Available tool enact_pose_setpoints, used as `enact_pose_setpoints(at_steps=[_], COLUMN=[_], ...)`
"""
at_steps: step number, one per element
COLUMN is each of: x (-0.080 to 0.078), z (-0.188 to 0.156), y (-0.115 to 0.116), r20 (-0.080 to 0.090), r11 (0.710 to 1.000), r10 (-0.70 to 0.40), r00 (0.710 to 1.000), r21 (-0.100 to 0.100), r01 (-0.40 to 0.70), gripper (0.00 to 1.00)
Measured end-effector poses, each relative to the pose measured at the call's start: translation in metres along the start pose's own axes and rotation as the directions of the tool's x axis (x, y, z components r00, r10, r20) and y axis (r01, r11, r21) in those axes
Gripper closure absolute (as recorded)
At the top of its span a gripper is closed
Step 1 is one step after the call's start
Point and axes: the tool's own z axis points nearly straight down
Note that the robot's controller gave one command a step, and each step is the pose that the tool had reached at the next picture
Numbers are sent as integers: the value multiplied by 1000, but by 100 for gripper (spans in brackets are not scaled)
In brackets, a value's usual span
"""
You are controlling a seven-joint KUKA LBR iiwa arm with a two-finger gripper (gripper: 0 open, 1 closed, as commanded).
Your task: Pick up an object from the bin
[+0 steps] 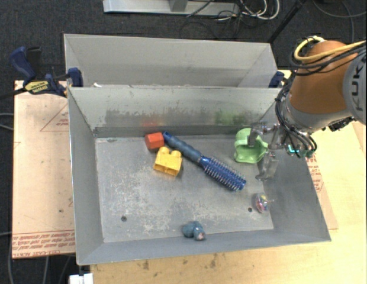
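The gripper (267,169) is positioned low at the right side of the grey metal bin (171,108), close to the right wall. Whether it is apart or together cannot be told from this view. A light green plastic item (248,148), possibly a small cup, lies just beside the gripper on its left, near the rear wall; contact between the two cannot be confirmed. A blue hairbrush (205,162) lies diagonally across the floor centre, bristle end towards the gripper. A yellow block (168,161) and a red-orange block (154,140) sit at the handle end. A small multicoloured item (261,203) lies near the gripper, towards the front. A small blue-grey item (193,231) rests at the front wall.
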Motion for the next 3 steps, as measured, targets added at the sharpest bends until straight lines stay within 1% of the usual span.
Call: enact_pose_setpoints(at_steps=[1,2,3], x=[17,16,27], z=[80,78,-49], y=[65,62,72], r20=[0,5,13], r11=[959,959,967], r10=[283,284,255], r00=[959,959,967], r21=[-3,0,-2], r01=[-283,-284,-255], gripper=[0,100,100])
